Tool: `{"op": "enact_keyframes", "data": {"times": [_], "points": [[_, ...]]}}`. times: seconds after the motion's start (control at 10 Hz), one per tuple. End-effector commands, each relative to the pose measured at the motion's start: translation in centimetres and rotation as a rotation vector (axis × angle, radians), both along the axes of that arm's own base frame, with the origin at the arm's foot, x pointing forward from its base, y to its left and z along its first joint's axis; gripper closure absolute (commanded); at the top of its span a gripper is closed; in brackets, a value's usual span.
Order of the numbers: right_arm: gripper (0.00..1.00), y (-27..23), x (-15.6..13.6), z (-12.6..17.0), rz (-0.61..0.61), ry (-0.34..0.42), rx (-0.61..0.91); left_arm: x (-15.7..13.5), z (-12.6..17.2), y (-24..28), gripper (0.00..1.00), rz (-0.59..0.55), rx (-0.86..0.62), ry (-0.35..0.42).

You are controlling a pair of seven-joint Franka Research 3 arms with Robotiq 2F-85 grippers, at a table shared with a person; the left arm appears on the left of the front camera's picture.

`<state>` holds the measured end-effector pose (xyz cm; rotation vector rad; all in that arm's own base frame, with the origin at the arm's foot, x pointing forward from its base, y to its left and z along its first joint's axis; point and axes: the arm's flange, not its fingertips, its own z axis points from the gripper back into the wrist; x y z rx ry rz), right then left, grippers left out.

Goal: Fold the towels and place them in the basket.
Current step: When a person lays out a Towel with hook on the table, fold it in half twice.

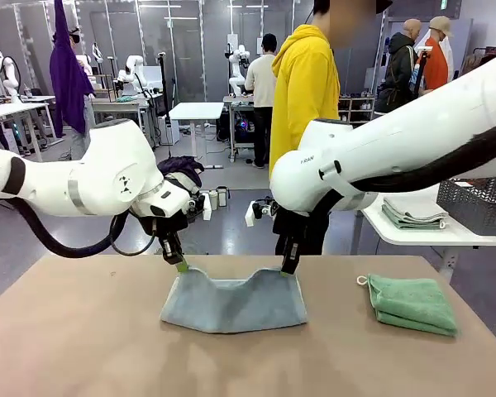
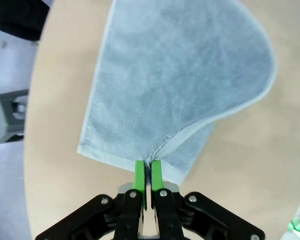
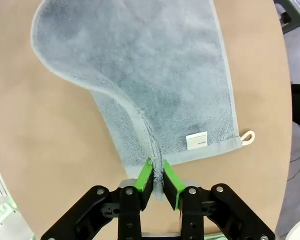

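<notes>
Left gripper and right gripper each clamp an upper corner of grey-blue towel. Its long axis runs left-right between them, sagging mid-span.

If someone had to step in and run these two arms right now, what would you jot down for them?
Left gripper: shut on one corner of the grey-blue towel.
Right gripper: shut on another corner; the towel sags between them, its lower part on the table.
Green towel: folded, on the table's right side.
Basket: on the white side table, far right.
To do: finish this fold, put both towels in the basket.
</notes>
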<state>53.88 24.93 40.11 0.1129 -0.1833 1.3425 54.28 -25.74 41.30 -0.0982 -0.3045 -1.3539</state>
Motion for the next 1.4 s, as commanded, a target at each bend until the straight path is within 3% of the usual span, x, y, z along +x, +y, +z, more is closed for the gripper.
{"op": "enact_keyframes", "data": {"times": [0.0,0.5,1.3], "points": [[0.89,0.5,2.5,-0.5,-0.039,0.031,0.02,3.2,-0.5,0.6,0.94,0.005,-0.021,0.075],[0.89,-1.4,7.0,-3.4,-0.09,0.035,0.044,7.7,-2.8,3.4,0.94,0.07,0.032,0.113],[0.89,-2.4,9.0,-6.3,-0.092,0.067,0.059,9.8,-5.1,3.4,0.94,0.037,0.085,0.149]]}}
